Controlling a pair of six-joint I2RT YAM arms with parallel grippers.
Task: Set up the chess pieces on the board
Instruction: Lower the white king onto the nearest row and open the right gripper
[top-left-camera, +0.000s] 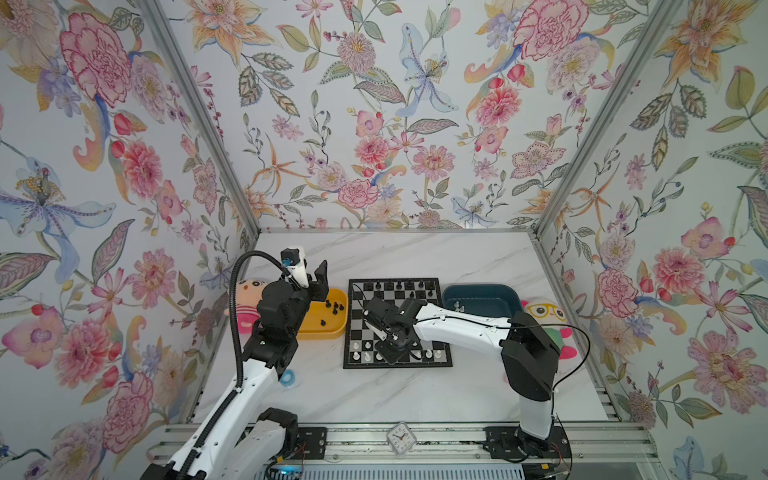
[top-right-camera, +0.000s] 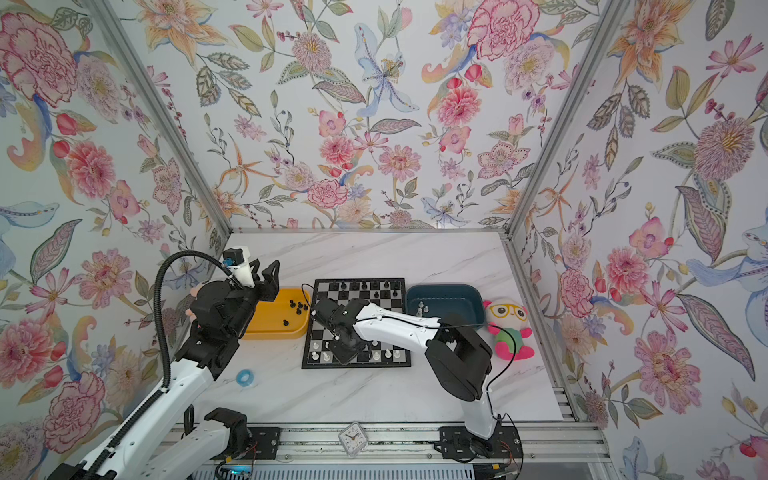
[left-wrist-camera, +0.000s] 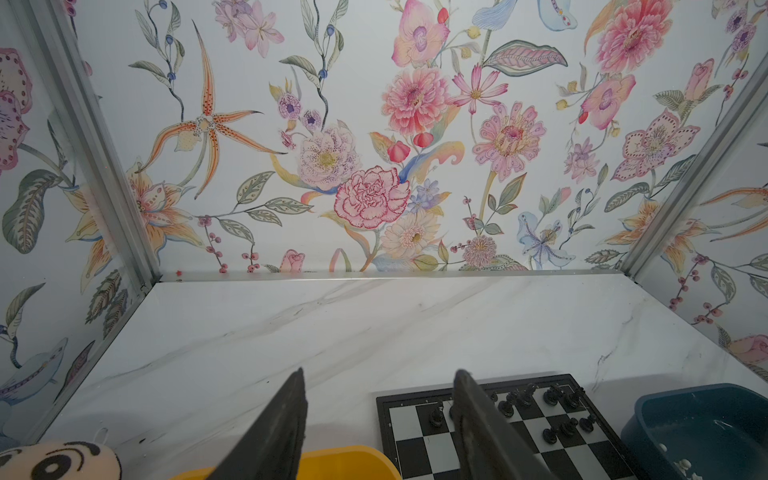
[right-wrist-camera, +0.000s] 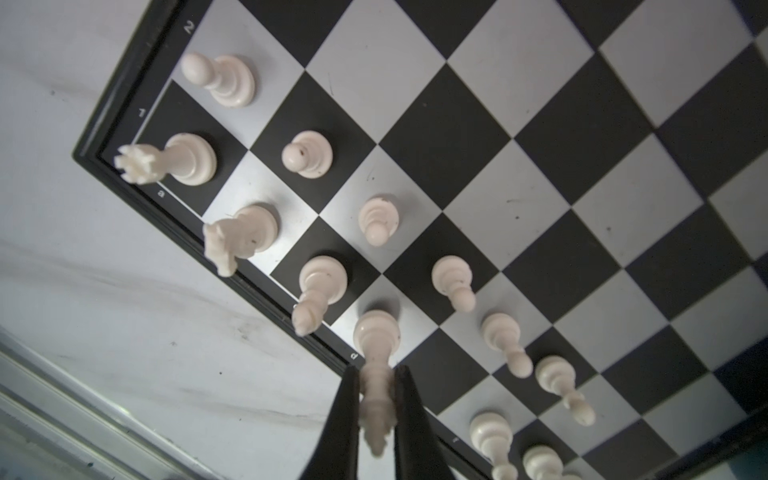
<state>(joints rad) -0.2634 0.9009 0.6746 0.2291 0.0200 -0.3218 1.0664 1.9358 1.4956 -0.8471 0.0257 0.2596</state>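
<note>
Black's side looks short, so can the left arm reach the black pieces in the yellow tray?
Probably yes: the left gripper is open and empty high above the table, nothing covers the black pieces, and the right gripper holds a white piece at the board.

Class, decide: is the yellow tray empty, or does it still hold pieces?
Not empty: several black chess pieces lie inside the yellow tray, as seen in both top views.
</note>
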